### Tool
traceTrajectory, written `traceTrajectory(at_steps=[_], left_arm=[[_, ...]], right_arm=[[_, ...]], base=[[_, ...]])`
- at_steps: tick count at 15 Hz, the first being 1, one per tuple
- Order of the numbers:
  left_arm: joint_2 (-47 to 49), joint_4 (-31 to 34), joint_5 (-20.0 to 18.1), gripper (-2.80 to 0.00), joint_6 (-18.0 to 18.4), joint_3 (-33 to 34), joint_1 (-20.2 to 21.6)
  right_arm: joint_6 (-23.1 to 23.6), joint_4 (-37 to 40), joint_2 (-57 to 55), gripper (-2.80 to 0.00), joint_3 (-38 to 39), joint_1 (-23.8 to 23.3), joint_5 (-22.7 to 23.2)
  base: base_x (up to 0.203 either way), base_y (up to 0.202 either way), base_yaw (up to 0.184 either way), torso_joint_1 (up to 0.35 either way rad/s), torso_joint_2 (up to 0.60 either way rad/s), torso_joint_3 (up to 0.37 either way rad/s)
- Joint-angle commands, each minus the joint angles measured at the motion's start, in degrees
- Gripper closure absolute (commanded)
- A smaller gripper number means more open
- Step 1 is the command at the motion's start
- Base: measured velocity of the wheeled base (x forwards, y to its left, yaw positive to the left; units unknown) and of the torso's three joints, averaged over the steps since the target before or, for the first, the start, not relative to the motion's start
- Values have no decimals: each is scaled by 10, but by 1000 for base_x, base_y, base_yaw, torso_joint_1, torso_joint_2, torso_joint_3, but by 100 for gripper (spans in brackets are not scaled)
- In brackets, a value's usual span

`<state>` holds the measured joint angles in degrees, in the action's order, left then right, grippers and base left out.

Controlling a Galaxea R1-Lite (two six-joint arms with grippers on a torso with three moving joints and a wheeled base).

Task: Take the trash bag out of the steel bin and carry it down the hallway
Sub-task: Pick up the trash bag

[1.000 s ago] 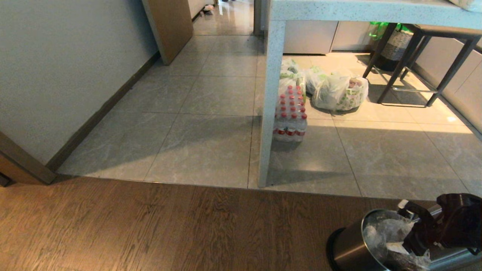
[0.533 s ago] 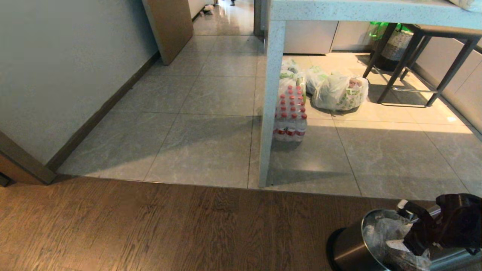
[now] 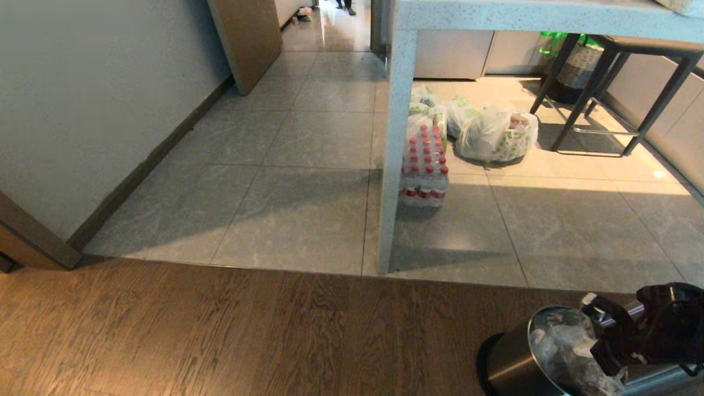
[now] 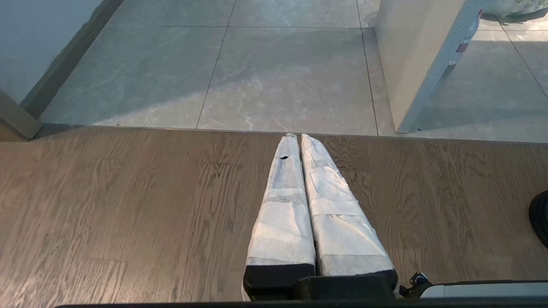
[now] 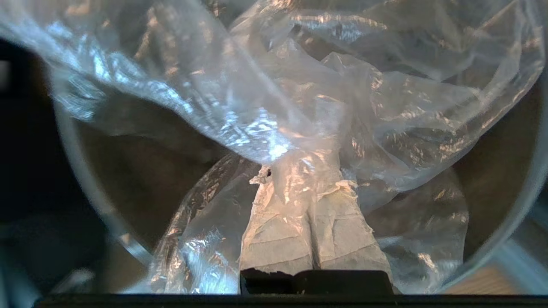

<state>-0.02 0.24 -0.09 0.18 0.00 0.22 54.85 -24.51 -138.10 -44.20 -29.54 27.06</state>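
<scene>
Both right pincer (image 5: 306,177) fingers pinch the trash bag (image 5: 299,94) tight.

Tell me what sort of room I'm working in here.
Likely a home kitchen's edge: a stone-look counter over grey tiles, a shrink-wrapped pack of bottles and filled shopping bags beneath it, wood flooring nearer the steel bin.

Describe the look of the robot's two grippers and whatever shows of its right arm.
Left gripper: two long tapered fingers wrapped in wrinkled white tape, with a small dark hole near one tip, set in a black base. Right gripper: the same white-taped fingers on a black base, the tape frayed at the tips. In the head view the right arm is a bulky glossy black housing with a small pale part on top.
</scene>
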Motion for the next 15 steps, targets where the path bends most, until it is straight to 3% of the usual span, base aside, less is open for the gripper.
traceTrajectory(at_steps=[1, 7, 11, 15], left_arm=[[0, 0, 0, 0, 0, 1, 0], [0, 0, 0, 0, 0, 1, 0], [0, 0, 0, 0, 0, 1, 0], [0, 0, 0, 0, 0, 1, 0]], right_arm=[[-26, 33, 34, 0, 2, 0, 2], [-131, 162, 188, 0, 6, -3, 4], [-218, 188, 278, 0, 21, -4, 4], [-232, 207, 328, 0, 42, -11, 4]], base=[[0, 0, 0, 0, 0, 0], [0, 0, 0, 0, 0, 0], [0, 0, 0, 0, 0, 0], [0, 0, 0, 0, 0, 0]])
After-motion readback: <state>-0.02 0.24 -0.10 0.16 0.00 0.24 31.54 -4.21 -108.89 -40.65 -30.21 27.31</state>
